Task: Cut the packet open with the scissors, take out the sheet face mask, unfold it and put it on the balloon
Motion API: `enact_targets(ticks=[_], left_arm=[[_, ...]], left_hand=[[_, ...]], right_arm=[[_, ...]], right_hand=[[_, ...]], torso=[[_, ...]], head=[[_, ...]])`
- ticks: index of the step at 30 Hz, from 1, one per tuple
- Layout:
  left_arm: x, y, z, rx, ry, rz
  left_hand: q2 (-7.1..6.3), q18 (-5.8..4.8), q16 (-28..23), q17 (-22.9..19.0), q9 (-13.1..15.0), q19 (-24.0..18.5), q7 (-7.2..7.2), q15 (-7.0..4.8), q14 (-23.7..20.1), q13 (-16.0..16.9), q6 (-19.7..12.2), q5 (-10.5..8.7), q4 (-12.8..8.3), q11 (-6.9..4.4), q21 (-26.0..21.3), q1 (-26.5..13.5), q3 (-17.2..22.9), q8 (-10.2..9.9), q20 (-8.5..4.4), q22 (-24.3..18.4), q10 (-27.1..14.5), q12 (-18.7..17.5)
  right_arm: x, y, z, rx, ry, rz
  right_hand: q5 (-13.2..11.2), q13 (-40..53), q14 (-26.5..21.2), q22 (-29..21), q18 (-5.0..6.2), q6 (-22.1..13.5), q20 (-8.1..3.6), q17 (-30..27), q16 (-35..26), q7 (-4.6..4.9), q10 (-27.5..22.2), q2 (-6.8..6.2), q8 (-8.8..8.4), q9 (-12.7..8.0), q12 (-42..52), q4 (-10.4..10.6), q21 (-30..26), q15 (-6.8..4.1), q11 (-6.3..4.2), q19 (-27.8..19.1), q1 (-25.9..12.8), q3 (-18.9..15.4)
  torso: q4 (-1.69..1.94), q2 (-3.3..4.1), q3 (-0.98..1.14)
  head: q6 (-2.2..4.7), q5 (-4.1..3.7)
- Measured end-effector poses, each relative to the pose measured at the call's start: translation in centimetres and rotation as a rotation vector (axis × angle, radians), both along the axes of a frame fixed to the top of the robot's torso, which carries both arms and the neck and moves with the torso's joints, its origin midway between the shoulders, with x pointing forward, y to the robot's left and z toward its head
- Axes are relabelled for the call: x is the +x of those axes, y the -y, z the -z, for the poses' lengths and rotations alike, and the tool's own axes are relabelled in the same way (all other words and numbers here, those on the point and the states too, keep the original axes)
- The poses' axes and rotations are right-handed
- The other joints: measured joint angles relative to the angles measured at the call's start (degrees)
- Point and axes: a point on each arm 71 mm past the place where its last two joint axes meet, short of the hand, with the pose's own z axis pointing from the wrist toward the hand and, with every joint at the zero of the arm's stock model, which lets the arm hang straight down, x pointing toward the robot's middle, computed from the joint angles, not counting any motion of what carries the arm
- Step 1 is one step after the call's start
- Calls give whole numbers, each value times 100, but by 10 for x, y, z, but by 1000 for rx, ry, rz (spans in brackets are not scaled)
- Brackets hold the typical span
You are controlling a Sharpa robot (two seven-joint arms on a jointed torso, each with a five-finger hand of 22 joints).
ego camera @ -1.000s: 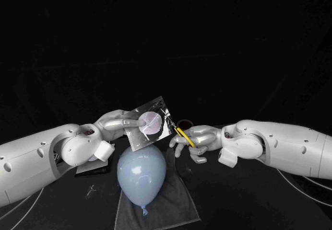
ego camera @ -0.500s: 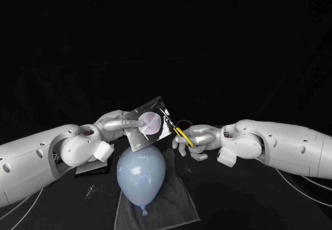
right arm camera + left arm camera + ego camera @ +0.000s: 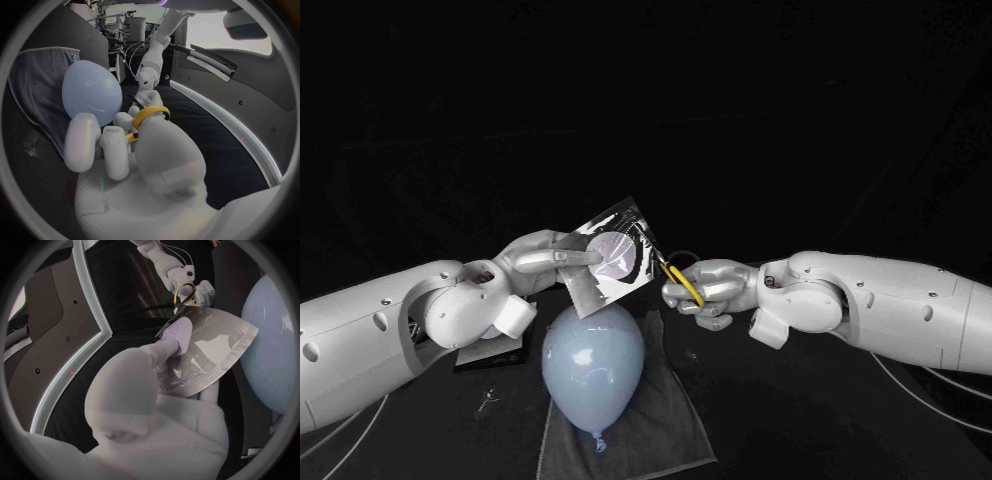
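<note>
My left hand (image 3: 557, 258) holds the silver packet (image 3: 620, 262) up on a tilt above the top of the pale blue balloon (image 3: 593, 358). My right hand (image 3: 714, 287) grips the yellow-handled scissors (image 3: 679, 279), and their blades reach the packet's right edge. In the left wrist view my left hand's fingers (image 3: 172, 340) pinch the packet (image 3: 209, 352), with the scissors (image 3: 182, 299) at its far corner and the balloon (image 3: 275, 340) beside it. The right wrist view has my right hand (image 3: 122, 145) around the yellow handle (image 3: 150, 114), with the balloon (image 3: 92, 92) beyond.
The balloon lies on a grey cloth (image 3: 653, 425) spread on the black table. A flat dark object (image 3: 495, 352) sits under my left wrist, and a small metal piece (image 3: 488, 401) lies left of the cloth.
The packet has turned a little more upright in my left hand. My right hand has lifted the scissors slightly and closed its fingers on them.
</note>
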Motion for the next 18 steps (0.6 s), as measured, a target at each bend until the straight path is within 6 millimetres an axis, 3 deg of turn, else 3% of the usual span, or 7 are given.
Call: enact_targets(ticks=[4,9,11,18], left_arm=[[0,0,0,-1,0,2],[0,1,0,-2,0,4],[0,1,0,-2,0,5],[0,1,0,-1,0,7]], left_hand=[[15,-1,0,9,1,0,0,0,0,0,0,-1,0,0,0,-16,0,-6,0,0,0,0],[14,-3,0,13,1,0,0,0,0,0,-1,-2,0,0,0,-30,0,5,0,0,0,0],[14,-4,0,13,1,0,0,0,0,0,-1,-2,0,0,0,-30,0,5,0,0,0,0],[7,-5,0,14,1,0,-1,0,0,0,-1,-2,0,0,0,-37,0,6,0,0,0,0]], right_arm=[[0,-1,0,-2,4,-4],[-1,-1,0,-9,8,-13],[-1,-1,1,-13,10,-17],[-1,-1,1,-23,15,-26]], right_hand=[[0,1,-6,108,-5,55,-49,-10,53,33,5,150,267,229,3,-18,171,-24,-5,48,50,-29],[0,2,-6,111,-11,58,-78,-18,54,36,6,365,754,704,34,-18,210,-26,-6,76,99,-30],[0,2,13,111,-42,149,-79,-18,54,127,6,431,955,948,56,-18,244,-45,-6,77,93,-30],[0,2,7,110,-48,192,-121,-18,76,170,7,475,1108,1148,69,-18,298,-51,-7,81,138,-30]], torso=[[0,0,0],[0,1,-1],[0,1,-1],[-2,0,-1]], head=[[-7,-1],[-10,-1],[-15,-1],[-19,3]])
